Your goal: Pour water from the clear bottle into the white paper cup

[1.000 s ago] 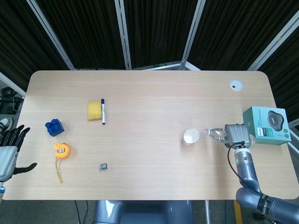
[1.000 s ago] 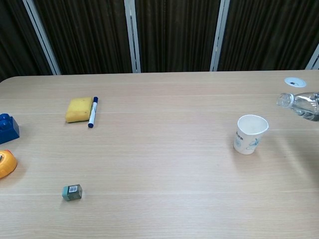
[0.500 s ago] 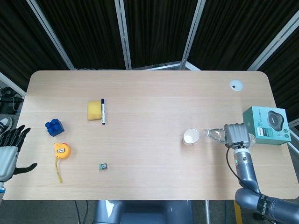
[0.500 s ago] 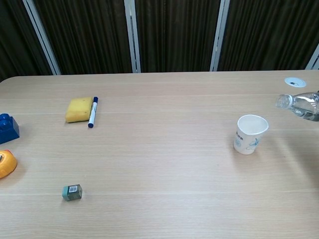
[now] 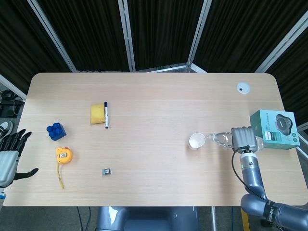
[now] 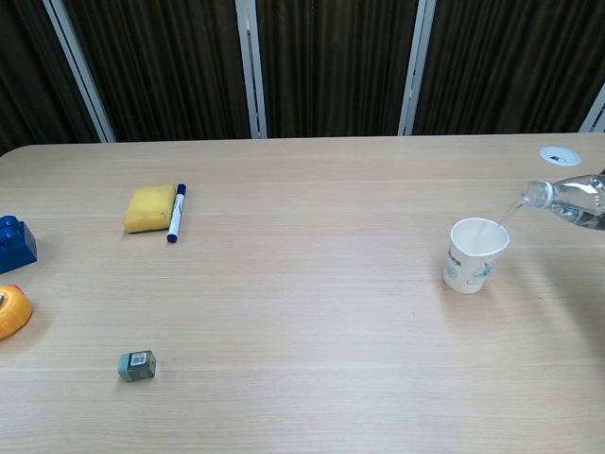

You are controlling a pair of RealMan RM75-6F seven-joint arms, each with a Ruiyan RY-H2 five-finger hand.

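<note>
Pour under way. My right hand [image 5: 244, 138] gripped the clear bottle [image 6: 570, 200], tipped with its mouth just right of the white paper cup [image 6: 475, 254] on the tabletop [image 5: 154, 159]; a thin stream reached the cup. Fill level unseen. Left hand [image 5: 8, 159] open, idle at the left edge.

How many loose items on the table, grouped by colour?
Yellow: 2, sponge, tape measure
Blue: 2, marker, toy block
White: 1, paper cup
Clear: 1, bottle, held over the table
Teal: 2, box, small cube
Total: 8
</note>
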